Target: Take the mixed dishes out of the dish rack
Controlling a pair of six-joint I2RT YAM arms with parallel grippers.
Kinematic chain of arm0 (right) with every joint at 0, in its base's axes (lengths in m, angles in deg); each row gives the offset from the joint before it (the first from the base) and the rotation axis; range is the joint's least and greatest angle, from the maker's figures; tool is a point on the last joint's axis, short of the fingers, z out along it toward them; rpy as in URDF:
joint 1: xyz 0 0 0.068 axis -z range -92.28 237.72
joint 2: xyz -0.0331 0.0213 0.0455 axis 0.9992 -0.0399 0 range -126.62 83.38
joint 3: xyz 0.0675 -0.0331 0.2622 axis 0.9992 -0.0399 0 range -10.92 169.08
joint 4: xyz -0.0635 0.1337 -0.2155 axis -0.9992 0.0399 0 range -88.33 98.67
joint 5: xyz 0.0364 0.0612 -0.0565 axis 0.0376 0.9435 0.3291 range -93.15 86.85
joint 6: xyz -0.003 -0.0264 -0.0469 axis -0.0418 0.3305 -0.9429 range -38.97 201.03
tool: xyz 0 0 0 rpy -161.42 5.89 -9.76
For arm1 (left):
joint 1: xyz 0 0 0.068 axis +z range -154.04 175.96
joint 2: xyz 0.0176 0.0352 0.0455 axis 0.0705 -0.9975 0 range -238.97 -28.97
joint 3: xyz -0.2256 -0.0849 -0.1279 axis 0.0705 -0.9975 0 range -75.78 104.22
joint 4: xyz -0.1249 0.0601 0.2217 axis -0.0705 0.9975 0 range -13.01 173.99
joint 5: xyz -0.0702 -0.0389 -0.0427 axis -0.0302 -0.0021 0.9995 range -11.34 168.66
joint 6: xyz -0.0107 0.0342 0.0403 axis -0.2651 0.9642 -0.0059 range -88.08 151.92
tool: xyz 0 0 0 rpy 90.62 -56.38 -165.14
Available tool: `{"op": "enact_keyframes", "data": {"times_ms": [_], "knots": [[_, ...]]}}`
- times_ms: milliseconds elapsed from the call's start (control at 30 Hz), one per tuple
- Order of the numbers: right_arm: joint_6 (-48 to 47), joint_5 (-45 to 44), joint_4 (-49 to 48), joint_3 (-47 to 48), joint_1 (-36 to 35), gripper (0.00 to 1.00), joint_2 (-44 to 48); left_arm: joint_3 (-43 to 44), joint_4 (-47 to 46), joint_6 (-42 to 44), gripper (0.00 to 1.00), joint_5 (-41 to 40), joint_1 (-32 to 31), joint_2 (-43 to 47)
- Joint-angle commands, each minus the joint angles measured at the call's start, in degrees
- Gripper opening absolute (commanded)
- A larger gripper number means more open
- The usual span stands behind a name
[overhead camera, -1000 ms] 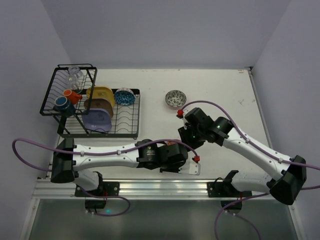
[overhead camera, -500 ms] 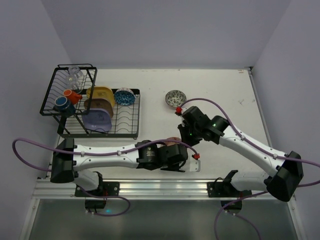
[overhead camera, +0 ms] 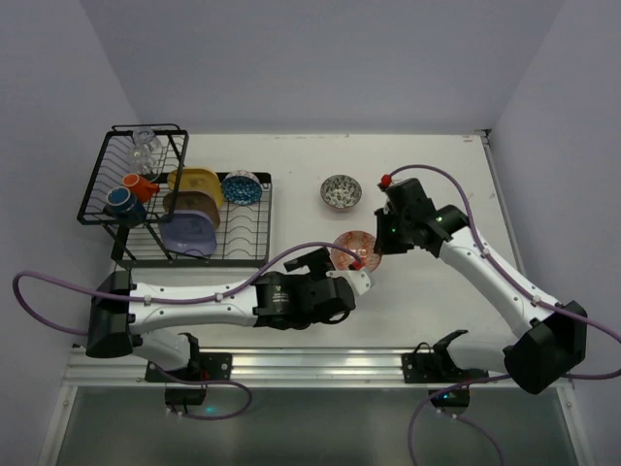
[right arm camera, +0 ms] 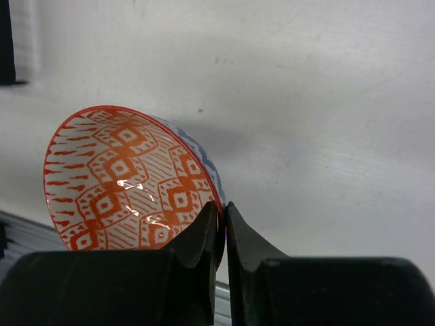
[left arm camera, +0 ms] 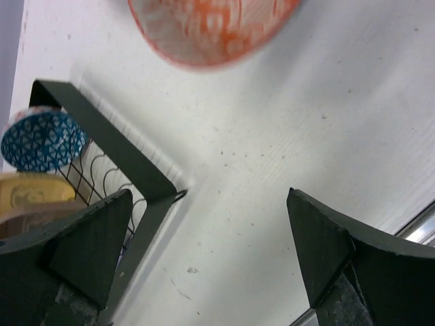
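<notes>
The reddish-orange patterned small bowl (overhead camera: pixel 354 247) is above the middle of the white tabletop (overhead camera: pixel 437 165), a little toward the near edge. The right gripper (overhead camera: pixel 373 252) pinches it by the rim. The right wrist view shows this closely: the two black fingers (right arm camera: pixel 204 231) are pressed together on the bowl's (right arm camera: pixel 129 183) lower right rim, one inside and one outside.

The left gripper (overhead camera: pixel 357 280) sits just near-side of the bowl, its fingers spread wide with nothing between them. Its wrist view shows the bowl (left arm camera: pixel 211 27) blurred beyond the spread left gripper (left arm camera: pixel 209 198). That view also shows a corner of the black wire dish rack (left arm camera: pixel 129 163), holding a blue-white patterned bowl (left arm camera: pixel 42 139).

The round bowl is tilted, its diamond-patterned inside turned toward the right wrist camera and partly upward. It is held clear of the table.
</notes>
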Motion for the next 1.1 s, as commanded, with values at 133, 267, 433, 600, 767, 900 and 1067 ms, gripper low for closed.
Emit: {"op": "enact_keyframes", "data": {"times_ms": [133,267,433,600,767,900,1067], "knots": [[1.5,1.2,-10.6,9.6,11.3,0.00,-5.3,-2.4,4.9,-19.1,1.00,-11.0,3.4,8.6],[3.5,0.6,-14.6,19.8,12.0,0.00,-14.7,-5.8,-3.0,-21.4,1.00,-13.4,10.9,16.7],[6.8,0.5,-19.7,27.1,12.1,0.00,-25.4,-7.7,-8.5,-20.2,1.00,-9.7,19.8,24.6],[7.6,-1.0,-23.4,29.5,12.0,0.00,-31.9,-8.8,-7.4,-19.9,1.00,-12.8,20.5,26.8],[6.7,-2.4,-23.9,31.3,12.4,0.00,-36.8,-9.9,-8.4,-18.6,1.00,-12.5,20.7,27.6],[5.7,-1.4,-24.9,32.0,13.1,0.00,-39.4,-10.6,-8.7,-17.8,1.00,-11.2,21.0,26.8],[4.8,-0.2,-25.3,32.5,13.8,0.00,-41.3,-11.0,-8.5,-17.8,1.00,-10.4,21.2,26.2]]}}
